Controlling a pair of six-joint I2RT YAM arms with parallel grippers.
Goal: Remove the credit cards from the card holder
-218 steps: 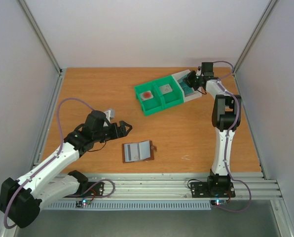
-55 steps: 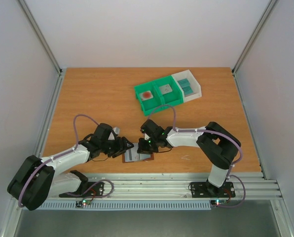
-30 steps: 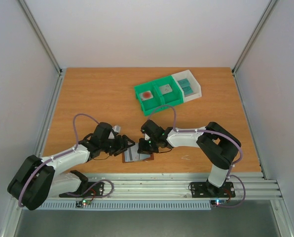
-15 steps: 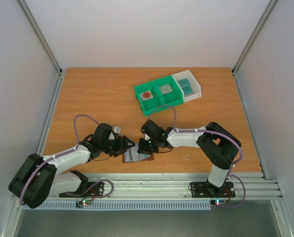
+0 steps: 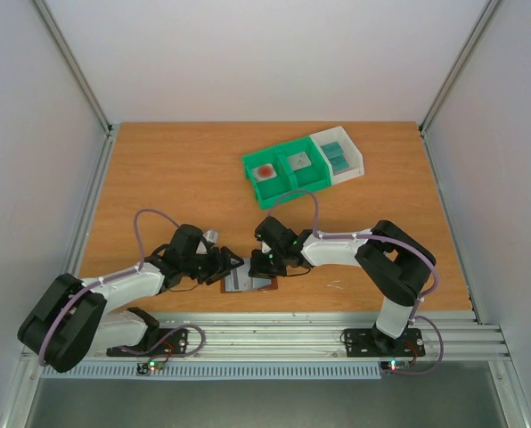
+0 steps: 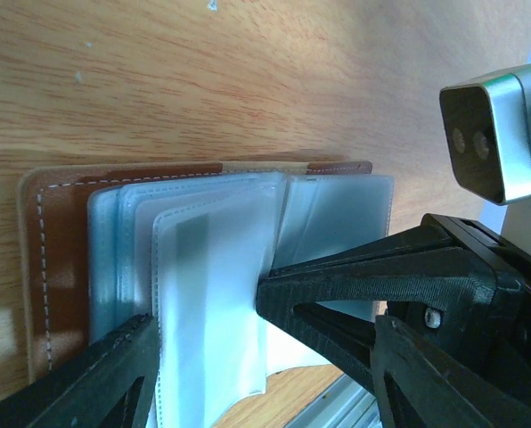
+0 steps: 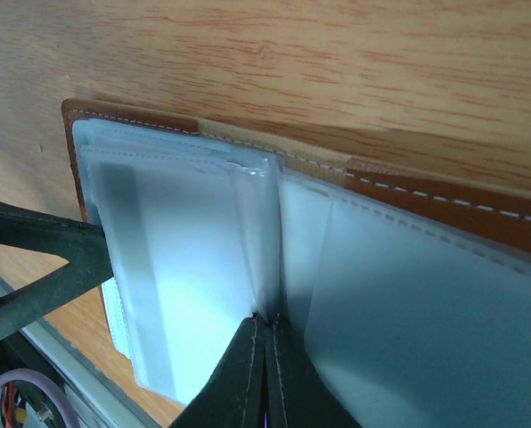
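Wooden desk [image 5: 159,178], near edge: right gripper [image 7: 265,330], back from far right corner, shut in fold of card holder [image 5: 248,283]; left gripper [image 6: 203,308] half-open, empty. Poised for another extraction.

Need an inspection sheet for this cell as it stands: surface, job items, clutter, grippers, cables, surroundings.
Surface: wooden table, small pale scuff right of the card holder.
Job's things: card holder lies open near the front edge, clear sleeves fanned; teal credit cards lie in the white bin.
Clutter: green bin holds a red-spotted tile and a grey tile.
Grippers: left gripper open, one finger on a sleeve; right gripper shut, tip at the sleeves' fold.
Cables: purple cables loop along both arms, off the card holder.
Surroundings: white walls, metal frame posts.
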